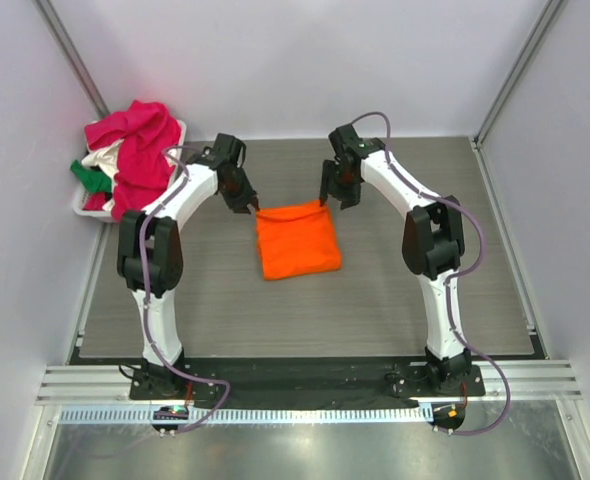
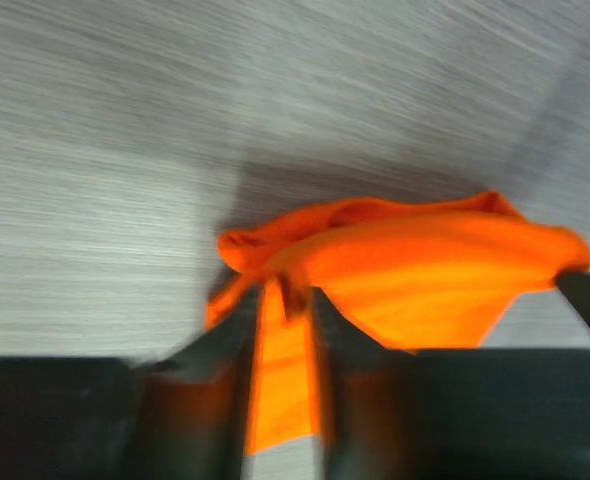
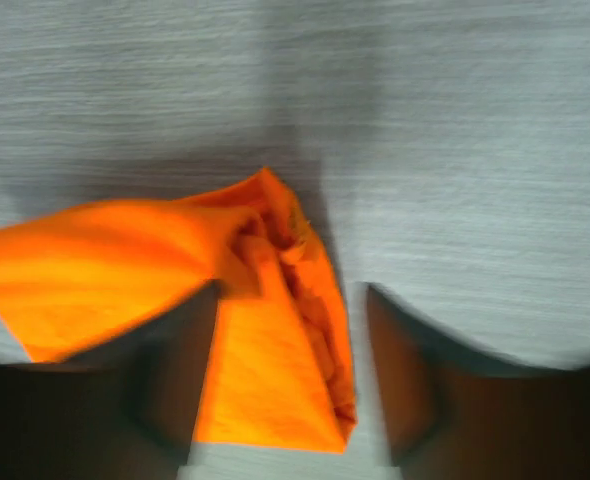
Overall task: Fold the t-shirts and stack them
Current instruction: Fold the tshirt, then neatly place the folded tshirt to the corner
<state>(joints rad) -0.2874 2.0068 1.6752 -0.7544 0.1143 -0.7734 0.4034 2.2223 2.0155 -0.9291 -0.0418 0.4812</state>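
The bright orange t-shirt (image 1: 297, 240) lies folded into a rough square at the middle of the table. My left gripper (image 1: 248, 200) is at its far left corner. In the left wrist view the left gripper (image 2: 283, 298) has its jaws close together with a strip of the orange t-shirt (image 2: 425, 270) loose between them. My right gripper (image 1: 332, 196) is at the far right corner. In the right wrist view the right gripper (image 3: 290, 292) stands wide open around the orange t-shirt's bunched corner (image 3: 275, 330), with a gap beside the right finger. A magenta-pink t-shirt (image 1: 140, 140), a white one (image 1: 103, 157) and a green one (image 1: 90, 176) are heaped at the far left.
The heap of shirts sits in a white plastic basket (image 1: 81, 206) at the table's far left corner. Grey walls and metal posts close in the table at the back and both sides. Both arm bases stand at the near edge.
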